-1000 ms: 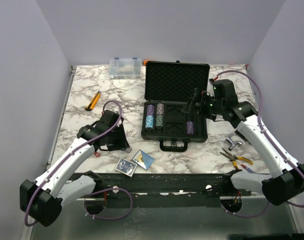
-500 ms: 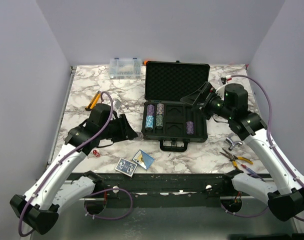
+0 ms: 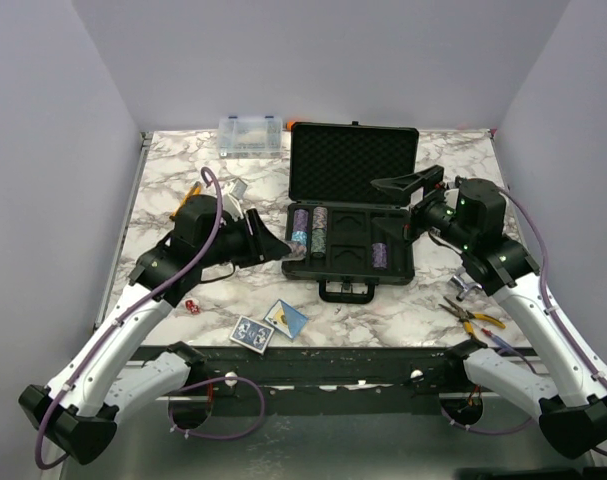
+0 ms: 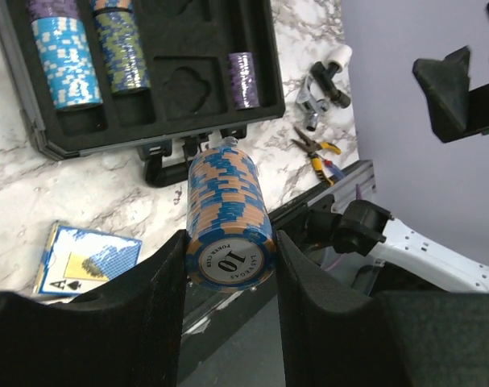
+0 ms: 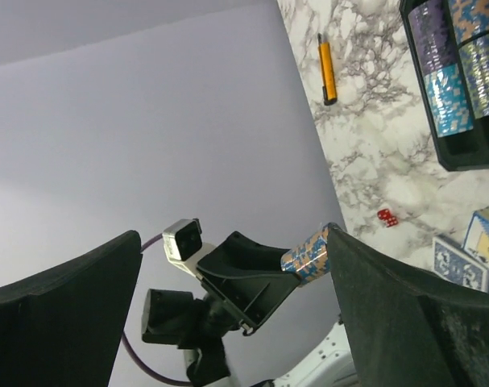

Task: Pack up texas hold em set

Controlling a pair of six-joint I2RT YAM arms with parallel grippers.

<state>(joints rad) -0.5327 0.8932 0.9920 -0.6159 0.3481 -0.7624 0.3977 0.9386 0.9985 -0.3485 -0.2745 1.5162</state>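
The black case (image 3: 353, 165) lies open mid-table, its foam lid standing up. Its slotted tray (image 3: 348, 262) holds chip stacks at left (image 3: 301, 232) and one purple stack (image 3: 379, 255). My left gripper (image 3: 273, 243) hovers at the tray's left edge, shut on a blue-and-orange chip stack (image 4: 228, 218) held sideways between its fingers. My right gripper (image 3: 408, 185) hangs open and empty above the case's right side. Two blue-white card decks (image 3: 251, 333) (image 3: 286, 318) and two red dice (image 3: 192, 305) lie on the marble near the front.
A clear organiser box (image 3: 250, 135) stands at the back beside the lid. An orange-handled tool (image 3: 188, 200) lies at the left. Pliers (image 3: 473, 318) and a metal part (image 3: 468, 287) lie to the right of the case.
My left gripper has risen from the table and swung right to the case with the chip stack. My right gripper has drawn back from the tray, upward.
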